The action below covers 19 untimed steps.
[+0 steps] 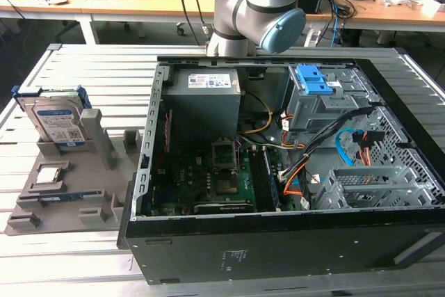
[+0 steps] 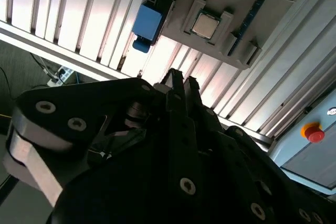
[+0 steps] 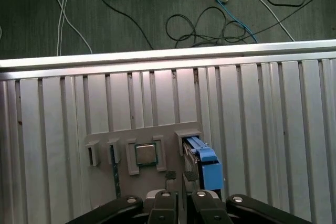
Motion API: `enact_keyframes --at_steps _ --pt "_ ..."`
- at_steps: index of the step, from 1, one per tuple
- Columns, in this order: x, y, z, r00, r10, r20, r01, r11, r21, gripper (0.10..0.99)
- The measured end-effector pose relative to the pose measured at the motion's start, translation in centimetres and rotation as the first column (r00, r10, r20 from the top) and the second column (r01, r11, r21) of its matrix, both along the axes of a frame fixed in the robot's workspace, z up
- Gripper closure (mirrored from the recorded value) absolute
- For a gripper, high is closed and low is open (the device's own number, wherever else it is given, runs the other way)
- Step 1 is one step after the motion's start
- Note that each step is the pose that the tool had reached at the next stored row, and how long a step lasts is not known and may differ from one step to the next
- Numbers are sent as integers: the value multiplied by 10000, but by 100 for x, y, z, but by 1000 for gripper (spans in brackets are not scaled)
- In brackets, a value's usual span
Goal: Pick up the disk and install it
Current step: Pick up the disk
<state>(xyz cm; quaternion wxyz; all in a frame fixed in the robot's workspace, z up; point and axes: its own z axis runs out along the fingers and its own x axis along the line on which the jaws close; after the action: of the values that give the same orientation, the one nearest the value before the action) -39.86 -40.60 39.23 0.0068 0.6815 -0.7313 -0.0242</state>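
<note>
The disk (image 1: 59,123) stands on edge in a grey holder (image 1: 69,206) at the exterior view's left, silver with a white-and-blue label and a blue frame. In both wrist views its blue frame (image 2: 147,22) (image 3: 206,165) shows edge-on at one end of that holder. My gripper (image 2: 182,80) (image 3: 179,174) hangs well above the holder, fingers together with nothing between them, apart from the disk. The arm (image 1: 257,12) rises behind the open computer case (image 1: 278,241).
A small square silver chip (image 1: 47,174) (image 3: 145,154) sits in the holder beside the disk. The case holds a blue drive bay (image 1: 313,81), cables and a board. The slatted metal table (image 3: 262,129) ends at an edge with floor cables beyond. A red button (image 2: 314,132) is nearby.
</note>
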Motion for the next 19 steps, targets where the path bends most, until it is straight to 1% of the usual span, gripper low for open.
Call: enact_keyframes --at_steps 1,3,4,5,6,7,9,11,13,14,16,18,19 --pt "0 0 0 10000 0 0 0 10000 0 851" --pt "0 0 0 10000 1 0 -1 10000 0 729" --pt "0 0 0 10000 2 -1 -2 10000 0 612" --pt "0 0 0 10000 2 0 -2 10000 0 549" --pt "0 0 0 10000 3 0 -3 10000 0 549" --pt "0 0 0 10000 3 0 -3 10000 0 486" --pt "0 0 -1 10000 6 1 -6 10000 0 486" --pt "16 15 -11 9998 199 0 -199 9998 0 486" --pt "42 34 -58 9997 257 0 -257 9997 -1 486" --pt "72 51 -77 9996 286 0 -286 9996 -1 486" --pt "94 80 -100 9996 291 1 -291 9996 0 486" --pt "123 130 -156 9996 291 0 -291 9996 1 486" --pt "136 141 -177 9996 291 -1 -291 9996 1 486"
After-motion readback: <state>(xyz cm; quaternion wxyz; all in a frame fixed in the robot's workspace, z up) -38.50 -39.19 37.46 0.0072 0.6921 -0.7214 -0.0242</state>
